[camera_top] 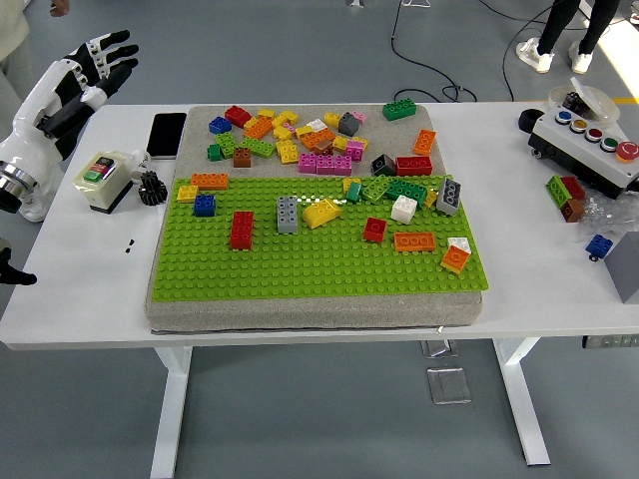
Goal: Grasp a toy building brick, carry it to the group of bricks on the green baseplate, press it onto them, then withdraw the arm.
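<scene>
The green baseplate (300, 269) lies on a grey pad in the middle of the table. Several bricks stand on it, among them a red brick (242, 229), a grey brick (288, 214), a yellow brick (321, 213) and an orange brick (414, 240). A loose pile of mixed bricks (300, 140) covers the pad behind the plate. My left hand (100, 60), white and black, hovers off the table's far left corner with its fingers spread and nothing in them. It is well away from every brick. My right arm is out of the picture.
Left of the pad are a black phone (166, 134), a small switch box (100, 180) and a black toothed part (151, 187). A control box with coloured buttons (589, 135), a few stray bricks (567, 195) and a grey box (624, 264) sit at the right.
</scene>
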Robot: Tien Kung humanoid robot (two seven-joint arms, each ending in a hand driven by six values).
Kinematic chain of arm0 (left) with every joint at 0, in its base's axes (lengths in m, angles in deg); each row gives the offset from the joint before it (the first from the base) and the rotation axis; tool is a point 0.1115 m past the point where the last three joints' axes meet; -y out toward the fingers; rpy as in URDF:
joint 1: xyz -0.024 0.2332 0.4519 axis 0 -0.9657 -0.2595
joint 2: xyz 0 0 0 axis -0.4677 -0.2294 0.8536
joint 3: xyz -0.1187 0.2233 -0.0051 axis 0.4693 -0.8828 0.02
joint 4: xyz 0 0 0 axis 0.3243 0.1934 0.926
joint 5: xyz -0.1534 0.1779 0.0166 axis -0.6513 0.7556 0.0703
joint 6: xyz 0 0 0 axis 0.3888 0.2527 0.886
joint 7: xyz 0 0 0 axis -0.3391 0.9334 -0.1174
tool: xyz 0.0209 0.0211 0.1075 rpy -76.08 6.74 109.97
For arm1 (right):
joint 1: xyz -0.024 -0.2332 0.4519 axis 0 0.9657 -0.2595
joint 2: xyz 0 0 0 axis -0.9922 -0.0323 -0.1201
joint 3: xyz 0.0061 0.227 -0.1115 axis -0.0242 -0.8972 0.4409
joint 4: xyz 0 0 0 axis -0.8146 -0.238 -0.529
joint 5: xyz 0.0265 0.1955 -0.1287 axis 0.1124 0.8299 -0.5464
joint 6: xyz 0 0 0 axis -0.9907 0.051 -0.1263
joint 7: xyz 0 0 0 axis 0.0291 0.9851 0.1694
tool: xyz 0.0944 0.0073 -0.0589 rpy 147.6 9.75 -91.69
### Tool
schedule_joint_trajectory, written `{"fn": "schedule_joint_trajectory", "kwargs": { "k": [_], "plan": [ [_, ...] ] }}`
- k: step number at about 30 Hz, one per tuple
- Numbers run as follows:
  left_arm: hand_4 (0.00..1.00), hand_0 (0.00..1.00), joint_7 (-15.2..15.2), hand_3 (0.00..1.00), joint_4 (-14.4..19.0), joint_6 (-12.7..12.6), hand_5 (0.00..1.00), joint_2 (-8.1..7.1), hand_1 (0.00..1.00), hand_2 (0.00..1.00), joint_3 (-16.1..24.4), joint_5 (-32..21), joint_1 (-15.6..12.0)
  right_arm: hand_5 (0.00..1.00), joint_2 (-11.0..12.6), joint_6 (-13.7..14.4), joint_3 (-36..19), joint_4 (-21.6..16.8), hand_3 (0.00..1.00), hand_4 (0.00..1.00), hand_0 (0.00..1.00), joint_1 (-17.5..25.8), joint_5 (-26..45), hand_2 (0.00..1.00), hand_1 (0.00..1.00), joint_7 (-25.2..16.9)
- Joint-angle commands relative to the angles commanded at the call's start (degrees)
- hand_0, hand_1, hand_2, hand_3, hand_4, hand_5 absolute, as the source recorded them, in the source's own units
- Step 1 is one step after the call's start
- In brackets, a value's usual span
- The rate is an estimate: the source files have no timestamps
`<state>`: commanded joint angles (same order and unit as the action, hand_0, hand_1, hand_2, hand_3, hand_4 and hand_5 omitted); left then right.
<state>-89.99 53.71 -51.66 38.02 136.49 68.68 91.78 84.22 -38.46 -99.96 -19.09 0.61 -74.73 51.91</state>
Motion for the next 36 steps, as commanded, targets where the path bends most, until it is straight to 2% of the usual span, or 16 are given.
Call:
{"fn": "schedule_joint_trajectory", "kwargs": {
  "k": [1,2,7,8,13,14,19,20,24,25,26,29,36],
  "plan": [
    [0.983,0.888,-0.3,0.841,0.1,0.0,0.318,-0.05,0.839,0.831,-0.2,0.9,0.1,0.489,0.0,0.0,0.0,0.0,0.626,0.947,0.725,0.0,0.0,0.683,0.637,0.0],
    [0.82,0.763,-0.6,0.727,0.1,0.0,0.1,-0.1,0.723,0.714,-0.4,2.1,0.2,0.488,0.0,0.0,0.0,0.0,0.625,0.946,0.724,0.0,0.0,0.683,0.637,0.0],
    [0.82,0.763,-2.1,0.727,0.2,0.3,0.1,-0.19,0.723,0.714,-1.8,7.1,0.8,0.488,0.0,0.1,-0.1,0.0,0.625,0.946,0.724,0.0,0.1,0.683,0.637,-0.2],
    [0.595,0.711,-2.2,0.634,0.2,0.4,0.002,-0.19,0.684,0.628,-2.0,7.6,0.9,0.49,0.0,0.1,-0.2,0.0,0.625,0.947,0.725,0.0,0.1,0.683,0.638,-0.2],
    [0.595,0.711,-3.1,0.634,-0.2,1.1,0.002,-0.21,0.684,0.628,-3.4,10.5,1.5,0.49,0.1,0.2,-0.2,0.0,0.625,0.947,0.725,0.0,0.3,0.683,0.638,-0.3],
    [0.801,0.758,-3.2,0.792,-0.3,1.2,0.012,-0.21,0.728,0.739,-3.5,10.7,1.6,0.489,0.1,0.2,-0.3,0.0,0.626,0.947,0.724,0.0,0.3,0.683,0.638,-0.4],
    [0.801,0.758,-4.2,0.792,-0.8,7.1,0.012,-0.55,0.728,0.739,-5.4,16.6,2.3,0.489,0.2,0.3,-0.3,0.0,0.626,0.947,0.724,0.0,0.3,0.683,0.638,-0.5],
    [0.889,0.968,-4.4,0.915,-0.9,8.0,0.027,-0.6,0.898,0.89,-6.0,18.2,2.4,0.489,0.2,0.4,-0.3,0.0,0.624,0.946,0.724,0.0,0.3,0.683,0.638,-0.5],
    [0.889,0.968,-5.1,0.915,-1.6,10.3,0.027,-0.48,0.898,0.89,-7.9,22.7,3.1,0.489,0.3,0.4,-0.2,0.0,0.624,0.946,0.724,-0.1,0.5,0.683,0.638,-0.6],
    [0.889,0.968,-5.2,0.915,-1.7,10.4,0.027,-0.47,0.898,0.89,-8.0,22.9,3.1,0.489,0.3,0.4,-0.2,0.0,0.624,0.946,0.724,-0.1,0.5,0.683,0.638,-0.6],
    [0.913,0.998,-5.3,0.956,-2.2,10.8,0.04,-0.34,0.937,0.924,-8.9,24.3,3.5,0.489,0.3,0.4,-0.2,0.0,0.623,0.947,0.725,-0.1,0.5,0.683,0.638,-0.6],
    [0.913,0.998,-5.7,0.956,-2.9,11.0,0.04,-0.14,0.937,0.924,-10.3,27.0,4.0,0.489,0.3,0.4,-0.3,0.0,0.623,0.947,0.725,-0.1,0.5,0.683,0.638,-0.7],
    [0.905,0.998,-6.6,0.959,-4.0,9.0,0.051,0.63,0.949,0.932,-13.2,35.6,5.2,0.489,0.3,0.5,-0.2,0.0,0.623,0.946,0.724,-0.1,0.6,0.683,0.638,-0.7]
  ]
}}
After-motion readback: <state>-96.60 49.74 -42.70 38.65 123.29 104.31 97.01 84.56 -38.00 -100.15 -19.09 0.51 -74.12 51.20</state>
